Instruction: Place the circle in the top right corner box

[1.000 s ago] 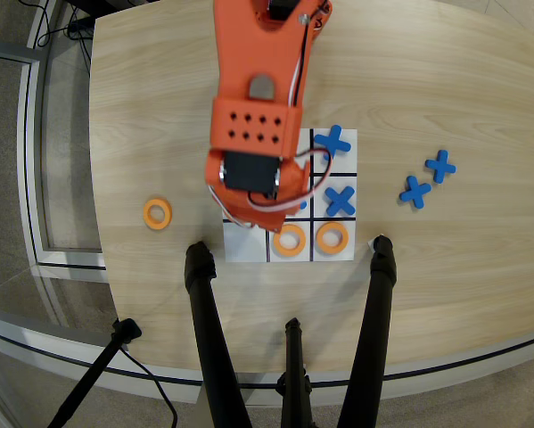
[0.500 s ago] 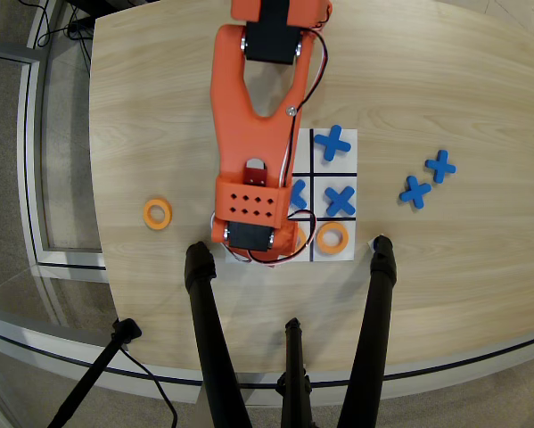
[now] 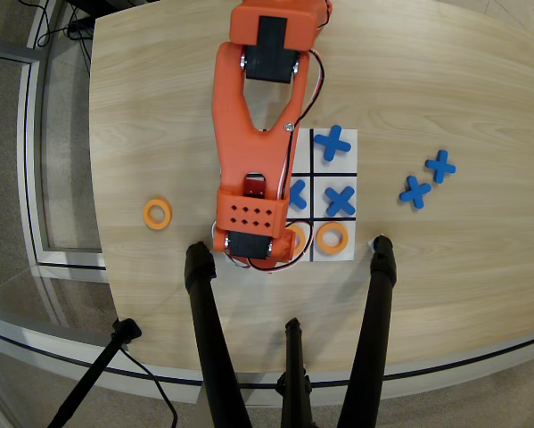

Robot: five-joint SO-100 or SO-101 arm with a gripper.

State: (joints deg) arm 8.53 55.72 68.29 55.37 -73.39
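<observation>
Under the orange arm point(image 3: 253, 134), grid sheet's point(image 3: 334, 201) left column hidden, fingers' state unclear

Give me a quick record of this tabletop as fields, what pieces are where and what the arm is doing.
surface: wooden table
board: white nine-cell sheet, partly under the arm
arm: orange arm, reaching over the sheet's left column toward the bottom edge of the overhead view
pincer: hidden under the arm, state unclear
rings on sheet: orange ring in bottom right cell; another ring half covered beside it
ring off sheet: spare ring, left of the arm
crosses on sheet: three blue
crosses off sheet: two blue, right
</observation>
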